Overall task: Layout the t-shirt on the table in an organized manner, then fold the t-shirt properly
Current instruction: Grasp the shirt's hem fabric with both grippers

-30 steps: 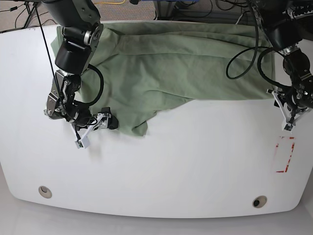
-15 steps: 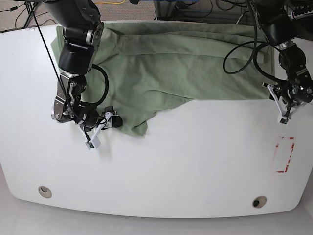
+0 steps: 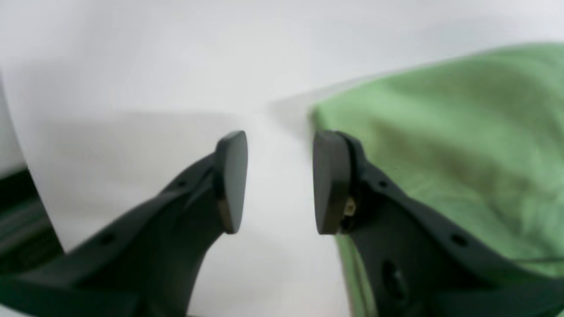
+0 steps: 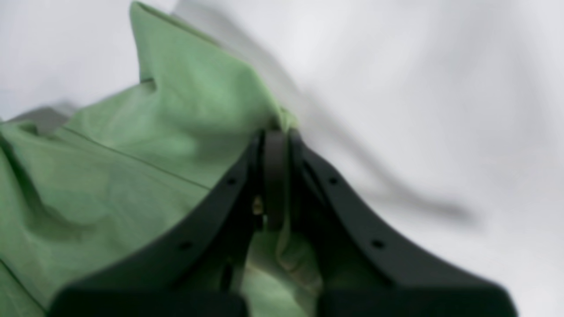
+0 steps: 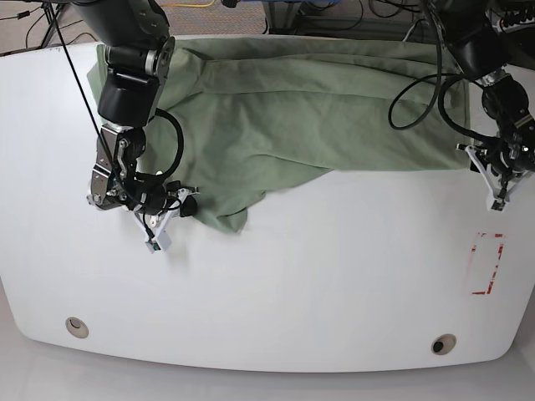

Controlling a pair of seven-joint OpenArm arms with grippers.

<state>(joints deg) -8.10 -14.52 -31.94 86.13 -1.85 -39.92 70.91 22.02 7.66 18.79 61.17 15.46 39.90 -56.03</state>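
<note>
Broadly, the t-shirt is lying crumpled across the bench, its long axis running from one end effector to the other. The right end effector — its arm reaching steeply down — is pinching a green corner fold. The left end effector is hovering part-open, cloth edge just beside one finger.

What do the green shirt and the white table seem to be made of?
The t-shirt looks like soft matte knit cloth: it drapes and creases loosely. The table seems a smooth, hard white surface, perhaps laminate; it shows faint sheen and soft shadows.
</note>
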